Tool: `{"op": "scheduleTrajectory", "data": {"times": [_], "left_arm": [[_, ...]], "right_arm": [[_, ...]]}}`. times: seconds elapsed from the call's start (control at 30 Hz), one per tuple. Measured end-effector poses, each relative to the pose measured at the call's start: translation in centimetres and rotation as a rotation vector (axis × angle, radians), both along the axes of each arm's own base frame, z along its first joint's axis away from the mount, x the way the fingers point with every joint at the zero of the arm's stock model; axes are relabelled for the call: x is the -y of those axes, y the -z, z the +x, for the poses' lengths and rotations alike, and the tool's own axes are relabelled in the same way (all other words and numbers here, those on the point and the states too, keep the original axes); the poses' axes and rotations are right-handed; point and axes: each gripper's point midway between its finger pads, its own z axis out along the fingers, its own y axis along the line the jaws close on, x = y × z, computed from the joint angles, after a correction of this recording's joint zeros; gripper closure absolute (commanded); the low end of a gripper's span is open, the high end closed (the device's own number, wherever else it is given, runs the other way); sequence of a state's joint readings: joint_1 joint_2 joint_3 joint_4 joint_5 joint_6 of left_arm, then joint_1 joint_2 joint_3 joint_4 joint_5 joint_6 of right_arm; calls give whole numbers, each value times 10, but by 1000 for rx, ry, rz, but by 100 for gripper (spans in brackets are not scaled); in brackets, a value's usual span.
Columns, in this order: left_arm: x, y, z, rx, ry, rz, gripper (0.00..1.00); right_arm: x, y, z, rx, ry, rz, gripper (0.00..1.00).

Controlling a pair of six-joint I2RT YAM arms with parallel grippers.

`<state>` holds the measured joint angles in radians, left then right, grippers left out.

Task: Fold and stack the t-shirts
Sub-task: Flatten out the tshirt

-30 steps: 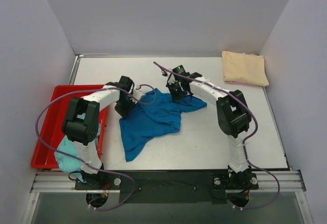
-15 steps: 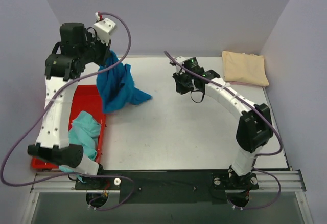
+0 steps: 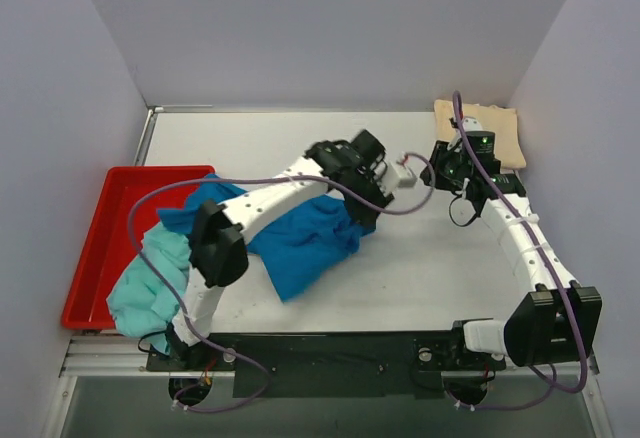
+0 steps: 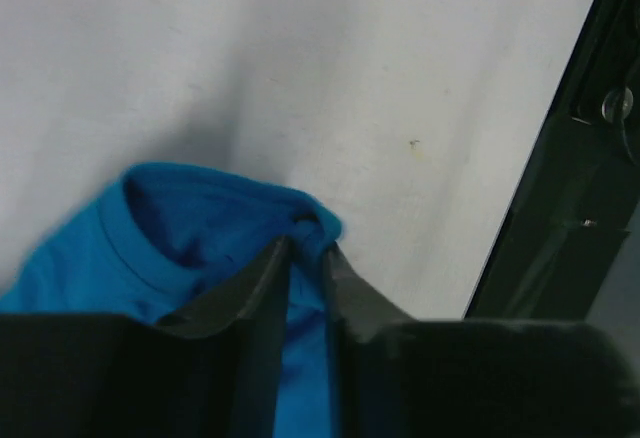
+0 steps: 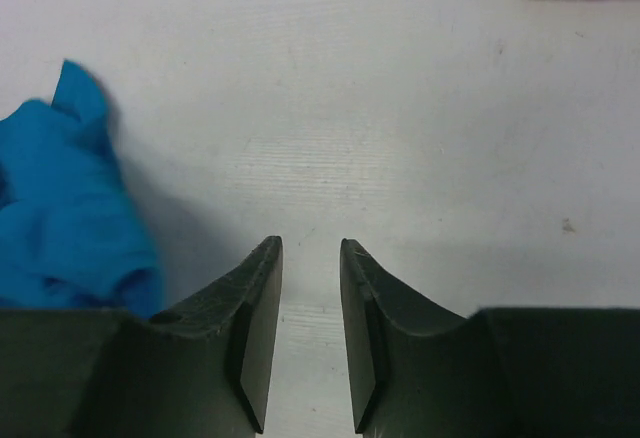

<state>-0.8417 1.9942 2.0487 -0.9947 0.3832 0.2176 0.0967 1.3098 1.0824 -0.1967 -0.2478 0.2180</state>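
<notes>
Overhead view with both wrist views. The blue shirt (image 3: 300,243) lies crumpled across the middle of the counter (image 3: 430,273). Its left end reaches the right rim of the red tray (image 3: 92,248), which sits along the counter's left edge.

The left arm stretches over this shirt toward the counter's centre. The left tool (image 3: 365,214) is opening on a fold of the blue fabric. In the left wrist view the two fingers (image 4: 262,283) are parting at the cloth's edge.

The teal shirt (image 3: 150,280) is bunched half in the tray and spills over the tray's near right corner. It touches the blue shirt.

The cream shirt (image 3: 500,130) rests folded at the far right corner of the counter, partly covered by the right arm.

The right tool (image 3: 441,170) hangs over bare counter between the blue and cream shirts. Its jaws are slightly parted and grasp nothing. The right wrist view shows plain counter in the gap, the blue shirt to one side, and the cream shirt's edge at the far rim.
</notes>
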Motion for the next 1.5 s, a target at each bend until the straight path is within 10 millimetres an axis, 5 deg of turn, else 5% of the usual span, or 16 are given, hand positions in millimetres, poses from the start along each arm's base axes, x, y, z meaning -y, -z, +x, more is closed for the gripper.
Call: {"op": "scheduleTrajectory", "data": {"times": [0.03, 0.13, 0.2, 0.27, 0.33, 0.4, 0.5, 0.6, 0.77, 0.97, 1.07, 1.13, 1.2, 1.27, 1.43, 1.5], "left_arm": [[14, 35, -16, -57, 50, 62, 26], [30, 93, -63, -169, 174, 191, 15], [34, 97, -93, -192, 248, 220, 14], [41, 80, -116, -182, 316, 191, 14], [39, 54, -118, -148, 333, 136, 13], [22, 20, -100, -105, 290, 65, 12], [-34, -24, -45, -37, 119, -28, 12], [-125, -49, 24, 46, -151, -81, 10], [-249, -37, 61, 72, -473, -49, 10], [-334, -4, 70, 4, -698, -25, 10], [-355, 6, 69, -13, -748, -15, 10], [-356, 8, 68, -10, -744, -16, 10], [-353, 6, 67, -2, -730, -22, 10], [-350, 3, 65, 12, -708, -33, 10], [-341, -5, 62, 54, -639, -47, 18], [-331, -3, 59, 75, -583, -26, 18]], "right_arm": [[3, 3, -4, -8, 11, 5, 60], [5, 9, -11, -23, 30, 16, 45], [5, 10, -13, -27, 36, 18, 41], [5, 12, -13, -33, 43, 25, 41], [4, 15, -15, -40, 45, 31, 41], [-1, 23, -19, -60, 43, 37, 41], [-18, 46, -35, -119, 9, 31, 38], [-60, 73, -66, -197, -108, 3, 31], [-121, 102, -129, -308, -304, -54, 27], [-167, 126, -189, -375, -445, -135, 29], [-178, 154, -215, -454, -495, -201, 31], [-180, 172, -229, -502, -518, -251, 43], [-184, 181, -236, -521, -534, -283, 65], [-191, 182, -237, -516, -545, -261, 100], [-181, 184, -228, -528, -510, -242, 100], [-161, 180, -213, -523, -451, -229, 100]]}}
